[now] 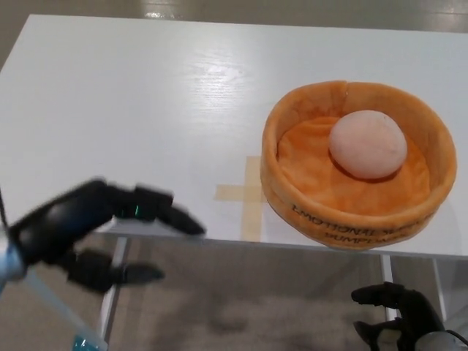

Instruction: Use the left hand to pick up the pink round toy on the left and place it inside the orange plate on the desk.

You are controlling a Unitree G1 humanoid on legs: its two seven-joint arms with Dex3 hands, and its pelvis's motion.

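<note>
The pink round toy [367,144] lies inside the orange plate [292,134], a soft fabric bowl at the right of the white desk [146,110]. My left hand [88,227] is low at the picture's left, over the desk's front edge and well away from the plate. It is open, holds nothing, and looks blurred. My right hand [398,314] hangs below the desk at the bottom right, its fingers spread and empty.
A tan tape cross [245,194] marks the desk just left of the plate. Under the desk's front edge I see a metal leg [111,292] and the floor.
</note>
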